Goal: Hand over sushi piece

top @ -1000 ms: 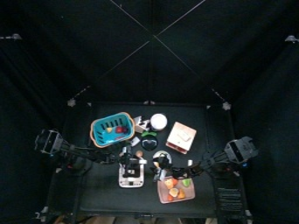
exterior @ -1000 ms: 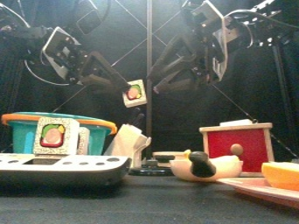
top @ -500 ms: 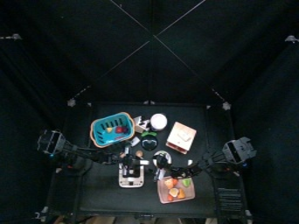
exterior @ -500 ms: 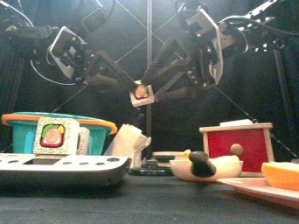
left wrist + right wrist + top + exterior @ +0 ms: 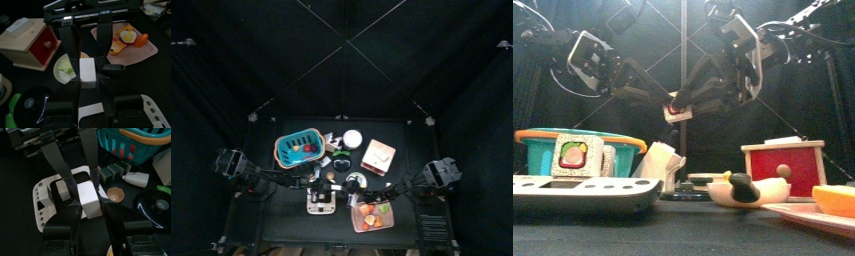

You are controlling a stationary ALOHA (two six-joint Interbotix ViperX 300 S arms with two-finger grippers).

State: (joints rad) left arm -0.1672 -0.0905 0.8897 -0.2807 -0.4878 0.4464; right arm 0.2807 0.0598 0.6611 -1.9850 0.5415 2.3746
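White rice with a green and pink centre marks the sushi piece [image 5: 673, 107], which hangs in the air above the middle of the table [image 5: 406, 136], well clear of everything below. The left hand [image 5: 87, 81] is clamped on it, pressing the pale block from both sides. The right hand [image 5: 89, 204] has barely moved over the last second and is now closing on the piece too. A second ago it was already close by, with the left hand carrying the piece alone. Whether the right hand has taken hold yet I cannot tell, since its fingers are around the piece but still closing.

My judgement is that the handover is at its crux. The receiving hand is in place, and the giving hand should let go only once the other has a firm hold, otherwise the piece drops.

Directly beneath, seen from above, a white tray [image 5: 321, 203] lies at 7 o'clock, and a pink plate [image 5: 372, 216] with orange fruit lies at 5 o'clock. A teal basket [image 5: 580, 148] stands at 10 o'clock and a second roll [image 5: 572, 154] stands on the white tray. A red box [image 5: 783, 168] with a pale top sits at 2 o'clock, and a small bowl [image 5: 751, 192] sits just in front of it. All of these stand low on the table, so nothing blocks the two arms. A dropped piece would probably land near the tray or the bowl.
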